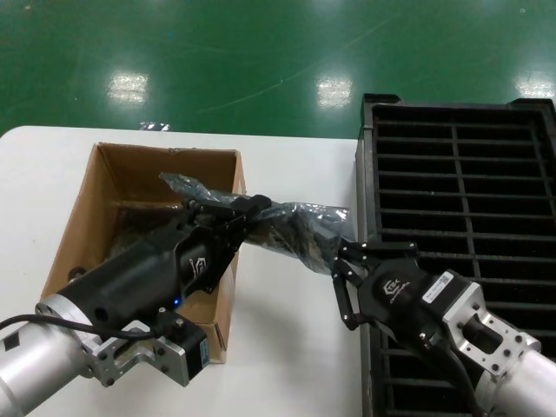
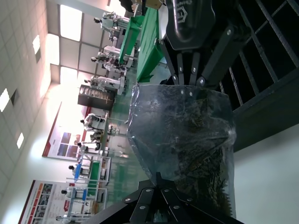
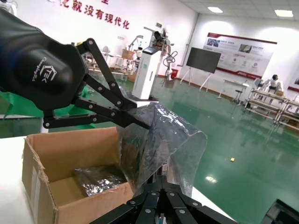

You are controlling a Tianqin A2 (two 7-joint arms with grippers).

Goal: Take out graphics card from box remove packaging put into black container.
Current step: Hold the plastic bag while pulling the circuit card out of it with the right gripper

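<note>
Above the right wall of the box (image 1: 139, 221), we see the packaging (image 1: 291, 228) stretched in mid-air between two grippers, with a dark shape inside it that we take for the graphics card (image 2: 196, 144), though its bracket and ports cannot be made out through the crinkled plastic. The left gripper (image 1: 248, 213) reaches across the box from its near side, its fingers closed down on the bag's end that hangs over the box's right wall. The right gripper (image 1: 346, 261) comes in from the side of the box away from that arm, over the strip of white table (image 1: 287, 347) between the box and the black container (image 1: 460, 174), and its fingers pinch the bag's other end. The left wrist view shows the bag running from the left gripper's own fingers to the right gripper's fingertips (image 2: 194, 86), which meet on the plastic's edge. In the right wrist view the left gripper's fingers (image 3: 126, 114) are drawn to a point on the bag above the box's open top, and a second crinkled bag (image 3: 98, 179) lies on the box floor. The black container stands to the right of the box, its slots showing no card.
</note>
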